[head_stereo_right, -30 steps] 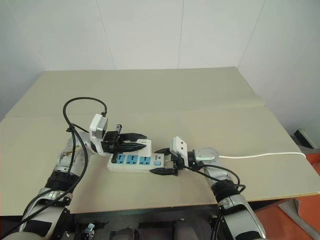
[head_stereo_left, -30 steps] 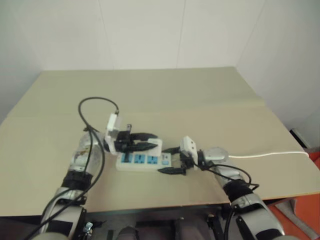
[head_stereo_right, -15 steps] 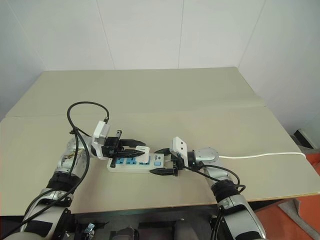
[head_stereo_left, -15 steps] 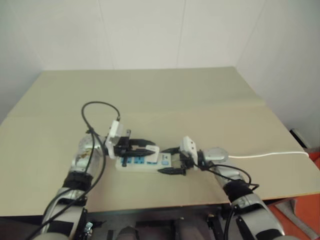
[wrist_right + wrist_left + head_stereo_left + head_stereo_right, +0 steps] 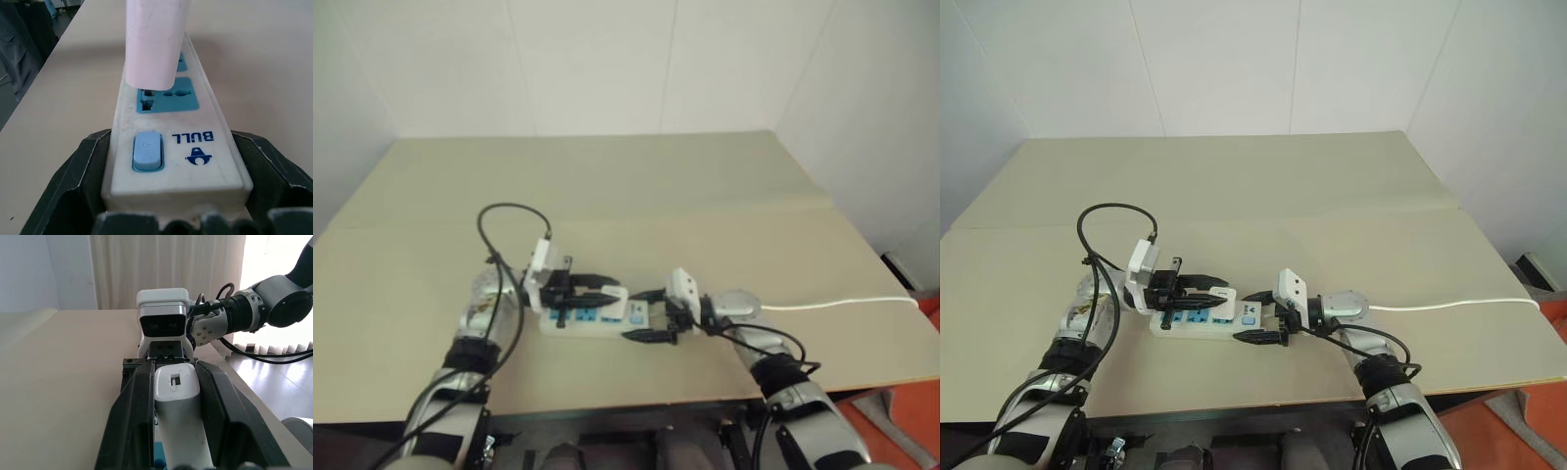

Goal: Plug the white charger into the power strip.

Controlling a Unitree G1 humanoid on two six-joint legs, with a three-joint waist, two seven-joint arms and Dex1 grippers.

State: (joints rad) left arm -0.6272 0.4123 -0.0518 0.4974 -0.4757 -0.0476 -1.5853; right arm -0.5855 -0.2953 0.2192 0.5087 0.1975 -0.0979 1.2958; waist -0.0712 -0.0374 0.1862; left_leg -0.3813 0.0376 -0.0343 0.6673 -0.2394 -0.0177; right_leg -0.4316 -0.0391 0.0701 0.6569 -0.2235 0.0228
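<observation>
Counter [image 5: 1332, 186]: I see the power strip [image 5: 1197, 324] lying near its front edge.
Power strip: my right hand [image 5: 1260, 315] is clamped on its switch end.
Charger [image 5: 177, 391]: pinched in my left hand [image 5: 177, 401], just above the socket nearest the switch.

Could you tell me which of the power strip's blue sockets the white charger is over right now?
The white charger is over the socket next to the switch on the power strip; that socket's holes partly show below it.
</observation>
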